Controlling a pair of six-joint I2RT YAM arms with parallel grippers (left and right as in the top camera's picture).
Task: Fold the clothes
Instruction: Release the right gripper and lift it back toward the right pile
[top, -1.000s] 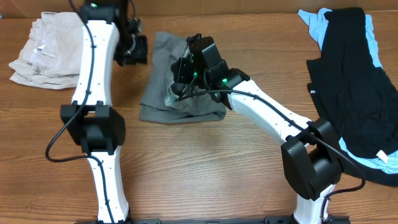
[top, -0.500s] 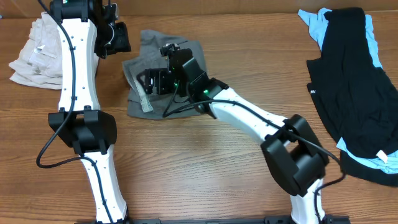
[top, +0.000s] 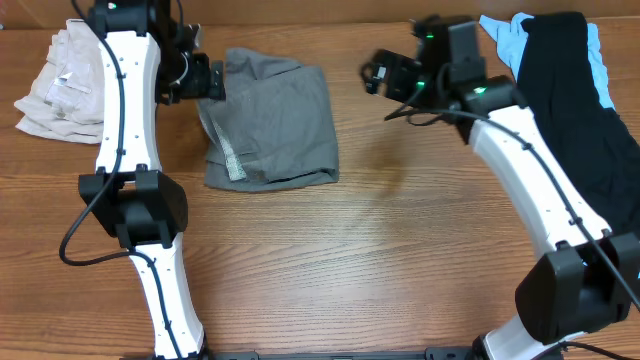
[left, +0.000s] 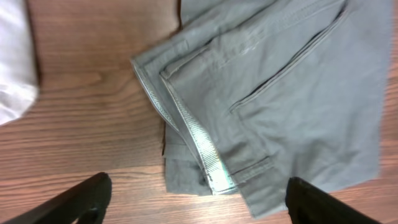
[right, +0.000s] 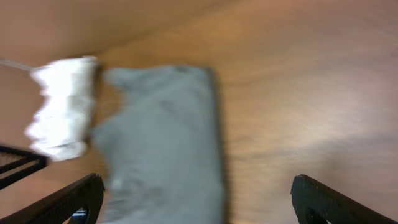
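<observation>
I judge the shorts (top: 280, 125) mostly folded, a compact rectangle on the counter (top: 380, 260). My left tool (top: 197, 78) and right tool (top: 385, 75) gape empty; perhaps smoothing remains.

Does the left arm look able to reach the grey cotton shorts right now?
Probably yes: the left tool hangs open above the medium-grey woven shorts, nothing lies on them, and the right tool is off to the side.

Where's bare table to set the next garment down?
Biggest free patch: near side of the wooden table, between left arm and right arm, in front of the folded grey cotton shorts. Also the gap between shorts and black and light-blue garment pile, partly under the right arm. Crowded: far-left corner, cream-beige garment.
</observation>
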